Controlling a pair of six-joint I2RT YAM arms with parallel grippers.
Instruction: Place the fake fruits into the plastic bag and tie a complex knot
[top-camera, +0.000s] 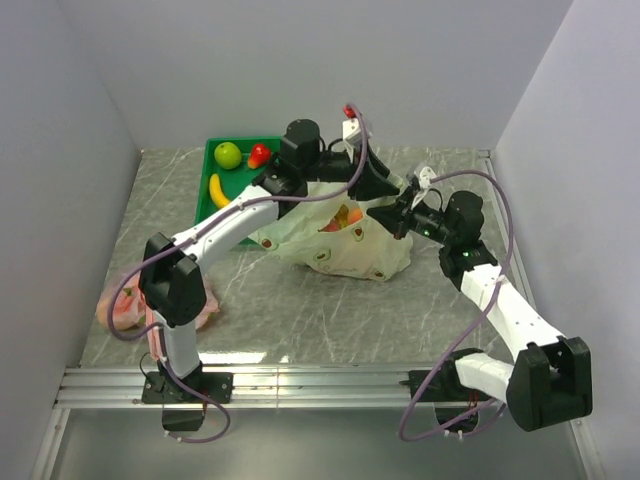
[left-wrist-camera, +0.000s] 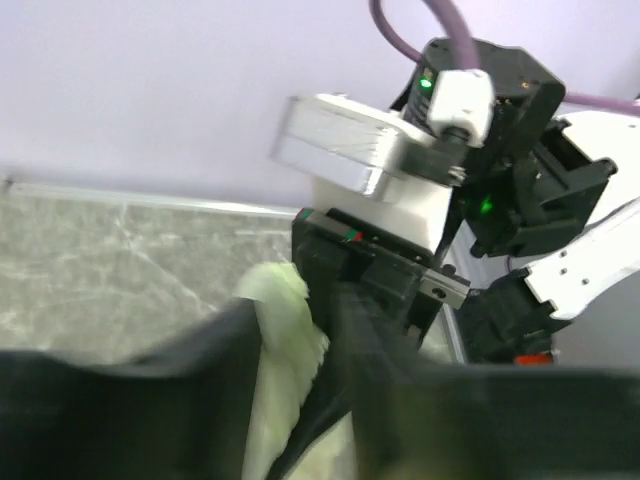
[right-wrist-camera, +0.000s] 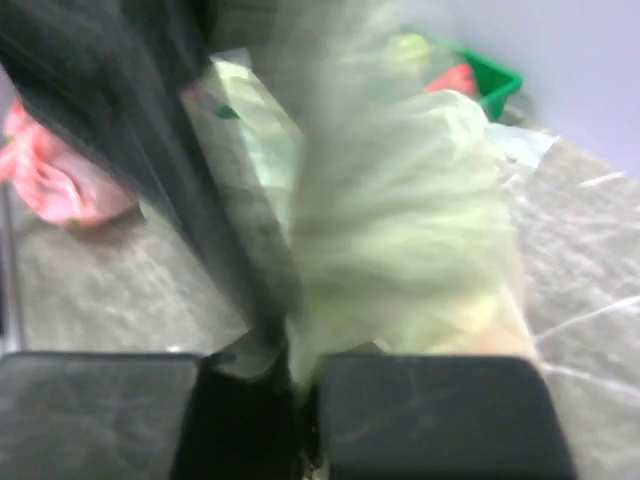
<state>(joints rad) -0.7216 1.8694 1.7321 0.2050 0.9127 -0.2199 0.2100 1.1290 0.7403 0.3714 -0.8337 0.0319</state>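
Observation:
The pale green plastic bag (top-camera: 345, 250) slumps mid-table with an orange peach (top-camera: 350, 217) showing through it. Its gathered top rises between both grippers. My right gripper (top-camera: 380, 213) (right-wrist-camera: 305, 390) is shut on a twisted bunch of the bag (right-wrist-camera: 400, 220). My left gripper (top-camera: 388, 187) (left-wrist-camera: 300, 400) hangs just above it, open, with a strand of the bag (left-wrist-camera: 280, 330) lying against its left finger. A green apple (top-camera: 228, 154), a small red fruit (top-camera: 259, 155) and a yellow banana (top-camera: 217, 189) lie in the green tray (top-camera: 240, 141).
The green tray sits at the back left, partly under my left arm. A crumpled pink bag (top-camera: 125, 308) (right-wrist-camera: 50, 180) lies near the left wall. The right arm's wrist (left-wrist-camera: 480, 120) crowds close in the left wrist view. Walls enclose three sides.

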